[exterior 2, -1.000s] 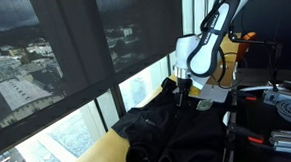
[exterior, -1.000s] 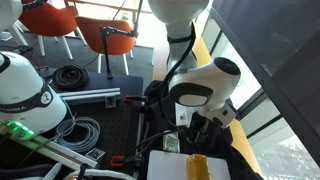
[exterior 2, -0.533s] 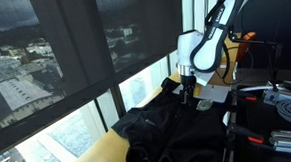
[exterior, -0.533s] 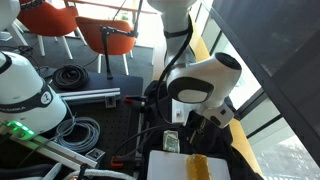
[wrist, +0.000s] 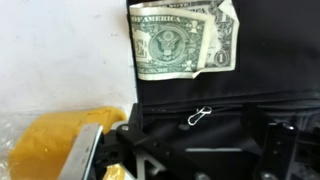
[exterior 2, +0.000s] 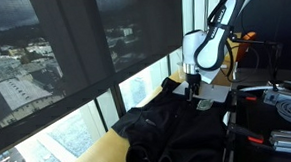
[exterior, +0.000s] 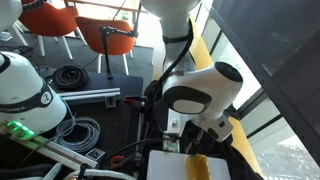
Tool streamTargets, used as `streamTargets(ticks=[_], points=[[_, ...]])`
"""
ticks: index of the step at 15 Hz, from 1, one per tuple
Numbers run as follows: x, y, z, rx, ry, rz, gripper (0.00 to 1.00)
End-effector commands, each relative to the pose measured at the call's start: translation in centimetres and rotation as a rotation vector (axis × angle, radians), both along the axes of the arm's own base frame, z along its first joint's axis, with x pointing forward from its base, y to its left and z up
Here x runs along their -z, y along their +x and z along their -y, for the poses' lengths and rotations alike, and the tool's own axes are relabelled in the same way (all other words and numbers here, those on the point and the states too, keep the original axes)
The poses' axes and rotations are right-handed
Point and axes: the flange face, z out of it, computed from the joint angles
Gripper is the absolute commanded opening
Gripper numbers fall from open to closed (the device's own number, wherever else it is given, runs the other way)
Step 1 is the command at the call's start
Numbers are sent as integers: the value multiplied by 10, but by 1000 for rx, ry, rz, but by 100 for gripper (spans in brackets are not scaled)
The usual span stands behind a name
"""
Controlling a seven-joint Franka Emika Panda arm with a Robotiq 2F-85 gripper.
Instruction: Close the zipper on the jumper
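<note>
Jumper [exterior 2: 160,122] heaped black on the yellow tabletop [exterior 2: 97,154] by the window, with the arm over its far end.

On my screens the white arm [exterior: 200,92] hangs bent over the garment in both exterior views. Its gripper [exterior 2: 193,89] points down close above the cloth. The jaws are spread wide apart, and the wrist view gives me their dark hardware along its bottom edge. A white sheet [wrist: 60,50] lies just beside the black fabric, with a yellow lump [wrist: 50,140] at its lower corner. A dollar bill [wrist: 180,40] rests flat on the jumper right at that border. Below the bill, the zipper [wrist: 200,116] shows only as a small silver pull on a faint dark seam.
</note>
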Motion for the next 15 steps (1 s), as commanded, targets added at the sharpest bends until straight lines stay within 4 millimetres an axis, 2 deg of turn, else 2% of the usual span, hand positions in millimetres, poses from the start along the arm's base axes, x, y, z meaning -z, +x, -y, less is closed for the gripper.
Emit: streamTargets(ticks=[1,10,15], points=[[3,3,8,-16,-1,17,100],[16,18,5,-26,2,37,100],[16,27,-10,-35,10,43,100]])
